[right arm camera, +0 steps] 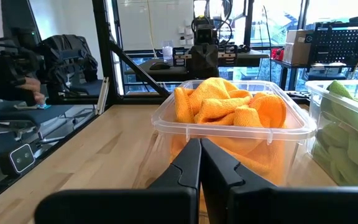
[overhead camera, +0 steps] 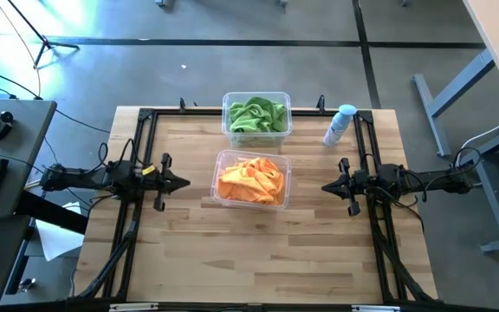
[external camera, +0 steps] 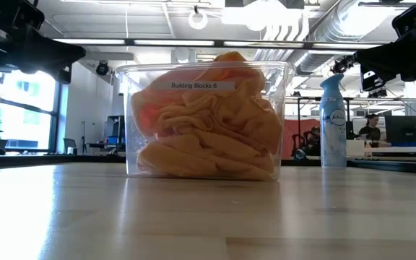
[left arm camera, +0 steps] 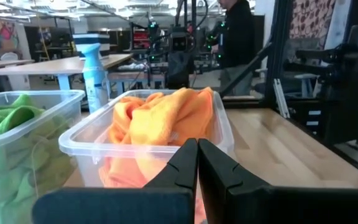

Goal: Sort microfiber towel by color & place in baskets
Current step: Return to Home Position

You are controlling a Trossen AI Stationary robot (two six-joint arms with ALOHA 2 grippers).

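Where clear rounded tubs (overhead camera: 250, 153) stand, plush towels (overhead camera: 251, 179) crumple.

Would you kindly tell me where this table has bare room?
Widest: the table from the edge opposite the green-towel basket to the orange-towel basket. Strips flank that, toward the left end effector and right end effector. Crowded: between baskets, by spray bottle.

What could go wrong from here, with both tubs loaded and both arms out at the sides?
1. The orange towels mound above the rim of the near basket; a nudge could spill one over.
2. The spray bottle stands upright not far from the right gripper; a wide swing there might topple it.
The left gripper sits shut, apart from both.
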